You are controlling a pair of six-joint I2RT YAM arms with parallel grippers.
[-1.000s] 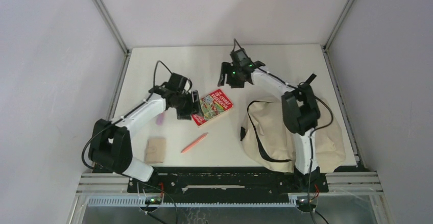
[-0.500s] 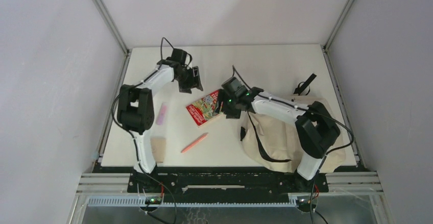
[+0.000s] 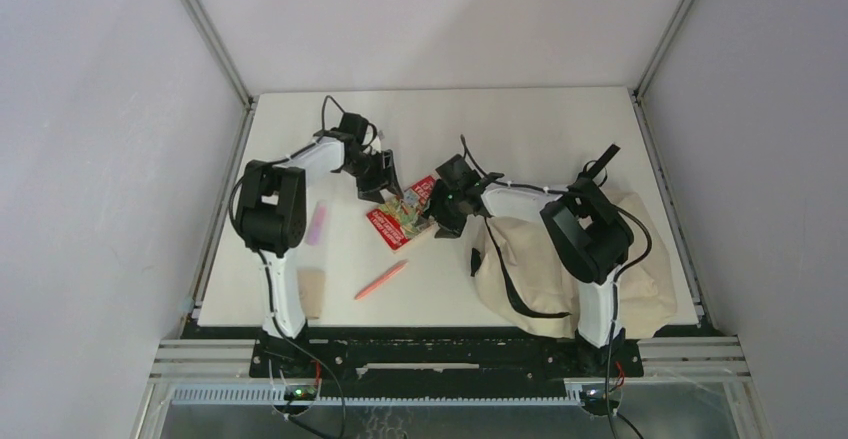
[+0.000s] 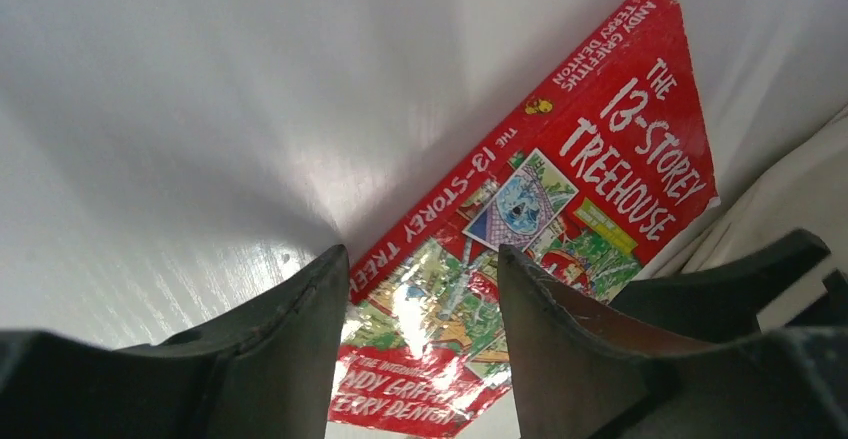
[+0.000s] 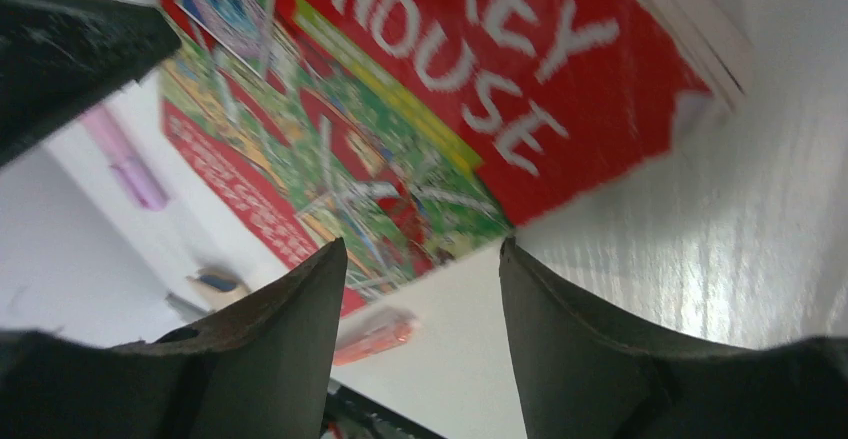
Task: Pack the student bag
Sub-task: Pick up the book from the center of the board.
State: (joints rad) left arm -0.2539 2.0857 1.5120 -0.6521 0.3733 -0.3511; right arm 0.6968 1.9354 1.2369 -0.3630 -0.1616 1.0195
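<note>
A red picture book [image 3: 398, 219] lies flat on the white table, left of the cream student bag [image 3: 545, 264]. My left gripper [image 3: 385, 181] hangs open over the book's far left corner. In the left wrist view the book [image 4: 590, 169] shows between and beyond the fingers, gripper [image 4: 424, 264], with the bag's cream cloth [image 4: 790, 194] at the right. My right gripper [image 3: 443, 211] stands open at the book's right edge. In the right wrist view the book [image 5: 430, 79] lies just beyond the gripper [image 5: 421, 254]. Nothing is held by either gripper.
An orange pen [image 3: 381, 279] lies near the front, also orange pen [image 5: 372, 335]. A pink item [image 3: 316, 224] lies to the left, seen as pink item [image 5: 128, 159]. A tan card [image 3: 307, 294] sits behind the left arm's base. Black bag straps [image 3: 505, 269] trail on the table.
The left arm swung to the back of the table, then came down over the book's far corner. The right gripper came from the back to the book's right edge. The book hardly moved.
</note>
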